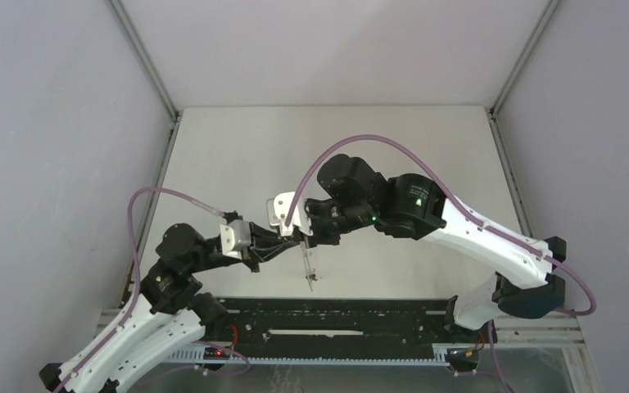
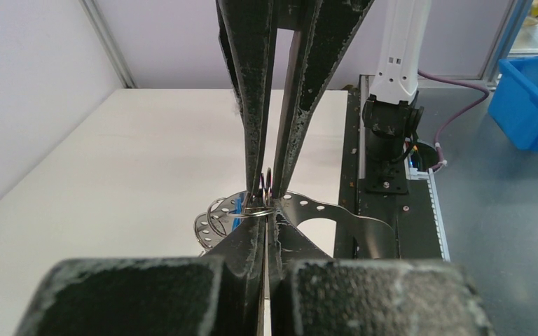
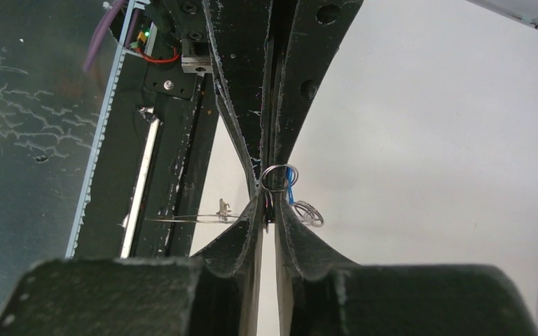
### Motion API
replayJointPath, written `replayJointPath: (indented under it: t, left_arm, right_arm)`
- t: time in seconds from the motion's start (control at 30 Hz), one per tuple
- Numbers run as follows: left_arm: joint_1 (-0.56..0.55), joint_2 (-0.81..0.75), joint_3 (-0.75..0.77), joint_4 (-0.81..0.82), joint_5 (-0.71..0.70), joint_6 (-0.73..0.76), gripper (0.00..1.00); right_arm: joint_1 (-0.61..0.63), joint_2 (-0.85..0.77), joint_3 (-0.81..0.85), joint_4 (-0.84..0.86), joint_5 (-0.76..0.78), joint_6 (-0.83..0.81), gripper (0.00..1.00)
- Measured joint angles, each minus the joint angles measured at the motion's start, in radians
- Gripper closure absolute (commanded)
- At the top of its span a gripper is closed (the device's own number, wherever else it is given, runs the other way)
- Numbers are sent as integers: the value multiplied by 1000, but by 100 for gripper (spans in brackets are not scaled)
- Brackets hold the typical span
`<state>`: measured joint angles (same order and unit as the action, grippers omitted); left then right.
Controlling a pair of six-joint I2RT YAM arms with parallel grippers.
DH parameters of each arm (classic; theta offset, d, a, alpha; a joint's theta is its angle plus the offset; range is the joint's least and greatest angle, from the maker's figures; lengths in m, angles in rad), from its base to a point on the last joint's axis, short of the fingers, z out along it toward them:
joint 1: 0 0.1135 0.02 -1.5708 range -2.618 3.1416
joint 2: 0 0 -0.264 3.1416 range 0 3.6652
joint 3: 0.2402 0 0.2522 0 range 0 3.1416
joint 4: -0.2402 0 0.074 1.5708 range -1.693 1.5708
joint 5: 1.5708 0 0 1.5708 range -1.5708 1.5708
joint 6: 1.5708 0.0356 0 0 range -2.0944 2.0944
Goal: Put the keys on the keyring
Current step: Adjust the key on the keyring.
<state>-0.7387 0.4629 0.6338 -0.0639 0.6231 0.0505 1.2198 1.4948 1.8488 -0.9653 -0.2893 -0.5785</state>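
Nearest, along the table's front edge, a black slotted metal rail (image 1: 336, 315) runs between the 2 arm bases. Just beyond it both arms reach inward and meet nose to nose above the pale matte tabletop (image 1: 237, 147).

The left gripper (image 2: 264, 213) is clenched. Its 2 black fingers press together on a small silver wire ring (image 3: 278, 175), which sits with the cluster of small metal loops (image 2: 214, 222) on the large thin grey hoop keyring (image 1: 307, 266). That hoop is off the table, hanging from the pinch and slanting toward the rail, seen almost edge-on.

The right gripper (image 3: 267, 206) comes in from the opposite side, its tips right at the same ring. Its fingers stand close with a thin slit between them, and I cannot tell whether they grasp anything.

A sliver of blue plastic, likely the blue-headed key (image 2: 237, 218), shows among the loops just beside the pinch. The yellow-headed key I cannot make out.

The step in hand looks like a handover: 1 claw steadies the ring while the other closes in to take it. The next move calls for a firm right-hand pinch on the ring. After that comes the left's release, with the right holding steady so the hoop does not swing or slip free.
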Motion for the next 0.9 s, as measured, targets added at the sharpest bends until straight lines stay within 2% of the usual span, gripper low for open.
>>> replayJointPath:
  t: [0.03, 0.1, 0.37, 0.4, 0.47, 0.5, 0.63, 0.77, 0.9]
  left_arm:
    - [0, 0, 0, 0, 0, 0, 100]
    - [0, 0, 0, -1, 0, 0, 100]
    - [0, 0, 0, -8, -12, 1, 99]
    - [0, 0, 0, -8, -15, 1, 96]
    - [0, 0, 0, -9, -21, 1, 76]
    - [0, 0, 0, -10, -26, -1, 69]
    - [0, 1, 0, -23, -37, 5, 52]
    - [0, -11, 0, -91, -48, 32, 49]
    - [0, -55, 2, -189, -67, 95, 50]
  right_arm:
    - [0, 2, 0, -2, 0, 0, 85]
    - [0, 5, 0, -3, 1, 0, 99]
    - [0, 8, 0, -3, 10, 1, 100]
    - [0, 8, 0, -2, 11, 2, 100]
    - [-8, 4, -10, 13, 10, 15, 100]
    - [-15, -2, -24, 27, 3, 27, 100]
    - [-52, -45, -125, 94, -23, 82, 100]
    - [-95, -90, -219, 146, -64, 142, 100]
    - [-117, -108, -246, 171, -100, 177, 100]
